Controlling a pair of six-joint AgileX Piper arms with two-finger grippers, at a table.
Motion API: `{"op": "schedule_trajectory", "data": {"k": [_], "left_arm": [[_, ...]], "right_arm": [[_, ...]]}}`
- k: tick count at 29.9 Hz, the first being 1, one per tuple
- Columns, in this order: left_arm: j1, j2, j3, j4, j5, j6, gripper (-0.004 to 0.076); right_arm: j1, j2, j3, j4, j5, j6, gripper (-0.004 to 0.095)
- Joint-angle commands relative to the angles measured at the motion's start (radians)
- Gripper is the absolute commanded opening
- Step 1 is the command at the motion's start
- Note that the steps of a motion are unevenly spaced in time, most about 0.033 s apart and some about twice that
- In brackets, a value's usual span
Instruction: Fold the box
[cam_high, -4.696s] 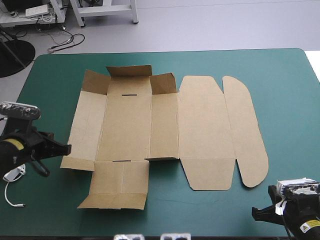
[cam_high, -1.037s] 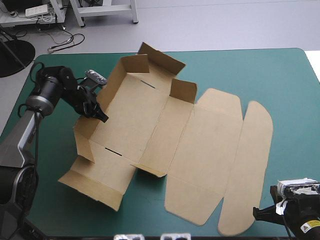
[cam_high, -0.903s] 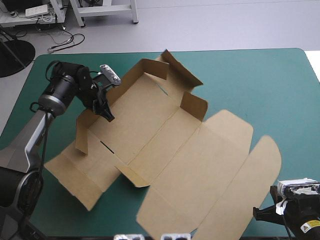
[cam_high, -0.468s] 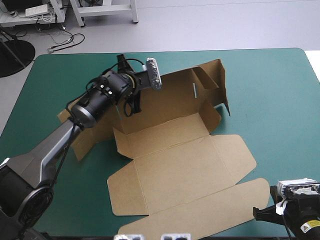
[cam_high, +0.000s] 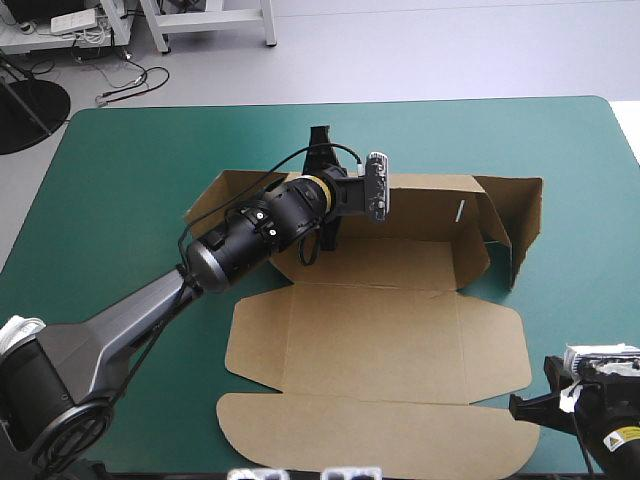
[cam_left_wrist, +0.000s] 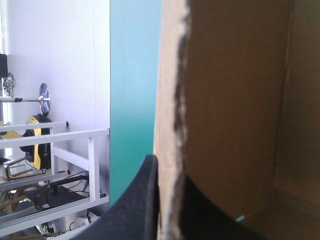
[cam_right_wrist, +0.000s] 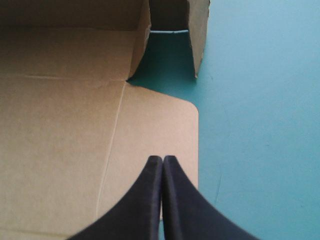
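Note:
The brown box (cam_high: 380, 330) lies partly raised at mid-table. Its long far wall (cam_high: 430, 205) stands up, an end flap (cam_high: 522, 222) stands at the right, and the lid panels lie flat toward the near edge. My left gripper (cam_high: 326, 228) reaches in from the left and is shut on the far wall. In the left wrist view the gripper (cam_left_wrist: 167, 167) has one black finger on each side of the board's torn edge (cam_left_wrist: 177, 100). My right gripper (cam_right_wrist: 162, 159) is shut and empty, hovering over the lid's near right corner (cam_right_wrist: 150, 130); the high view shows the right gripper (cam_high: 518, 408) there too.
Bare teal-green cover (cam_high: 130, 170) lies left of and beyond the box, and more to its right (cam_right_wrist: 260, 125). The table's far edge (cam_high: 340, 103) runs behind the raised wall.
Earlier the box lay flat with the left gripper at the near left. The left gripper has since gripped a wall and swung the box round, so the wall now faces the far side. The right gripper stayed put.

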Motion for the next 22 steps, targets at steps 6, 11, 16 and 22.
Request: {"op": "schedule_trajectory", "data": {"k": [6, 11, 16, 22], "left_arm": [[-0.04, -0.053, 0.154, 0.502, -0.179, -0.488, -0.001], [-0.05, -0.053, 0.203, 0.746, -0.164, -0.78, -0.001], [-0.05, -0.053, 0.203, 0.761, -0.152, -0.801, -0.001], [-0.05, -0.053, 0.203, 0.761, -0.131, -0.808, -0.001]], "right_arm": [[0.0, 0.224, -0.22, 0.014, -0.235, 0.023, -0.002], [0.0, 0.459, -0.444, 0.018, -0.239, 0.036, -0.002], [0.0, 0.714, -0.681, 0.071, -0.225, 0.031, -0.002], [0.0, 1.01, -0.916, 0.159, -0.163, -0.015, -0.002]]}}
